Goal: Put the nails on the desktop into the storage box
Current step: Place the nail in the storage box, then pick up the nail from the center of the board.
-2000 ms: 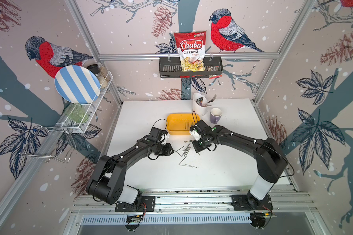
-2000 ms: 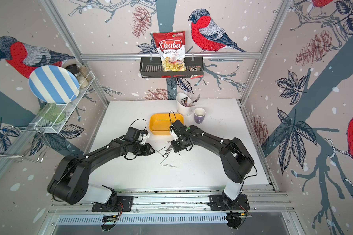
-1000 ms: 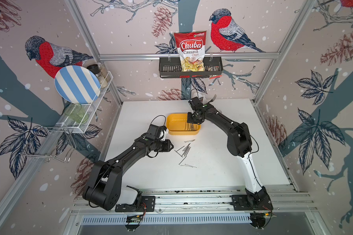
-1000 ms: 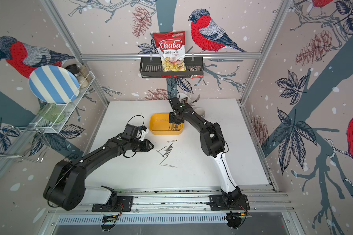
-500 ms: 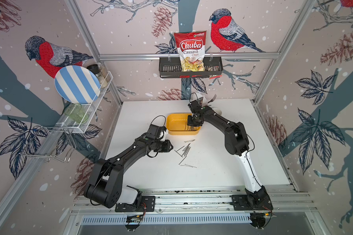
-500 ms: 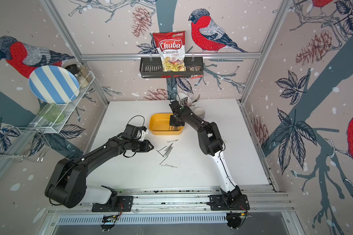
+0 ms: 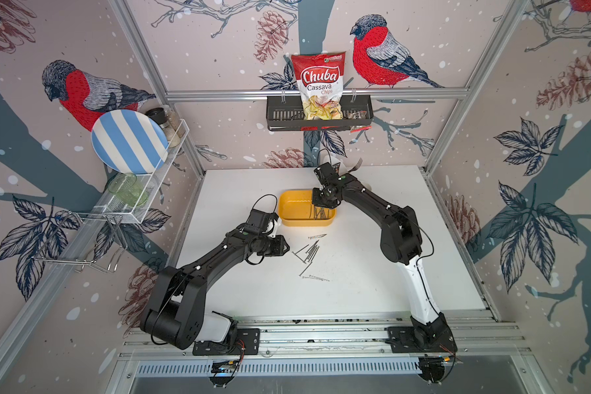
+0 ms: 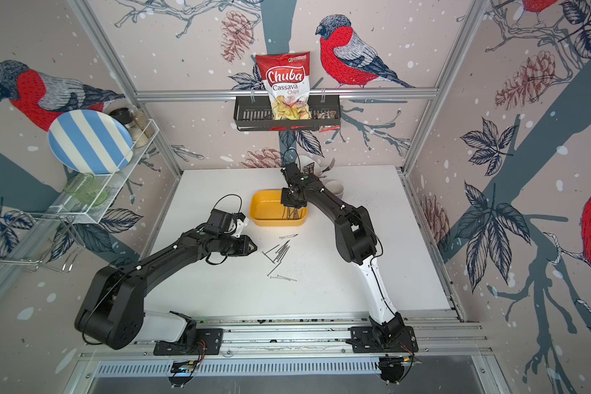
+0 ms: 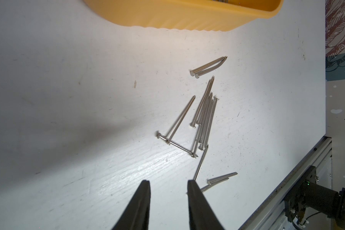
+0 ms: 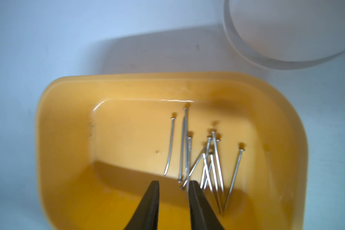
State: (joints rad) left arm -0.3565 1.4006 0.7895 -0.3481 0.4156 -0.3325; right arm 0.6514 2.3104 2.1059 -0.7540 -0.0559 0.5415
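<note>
The right pincer (image 10: 173, 184) hangs parted and empty above the storage box (image 10: 68, 139) holding boxed nails (image 10: 217, 159), its drop-off apparently done, so next it likely must go back to close on the loose nails on the tabletop, while the left pincer (image 9: 167, 183), also parted and empty, stays aside.

Legible only on the red-and-white snack bag (image 7: 319, 85) standing in the black wire basket (image 7: 280, 114) at 12 o'clock in both top views: "Chuba" in white script, "Cassava" in dark letters beneath, "Chips" in red below that. Small green mark at the bag's top corner too small to read.
</note>
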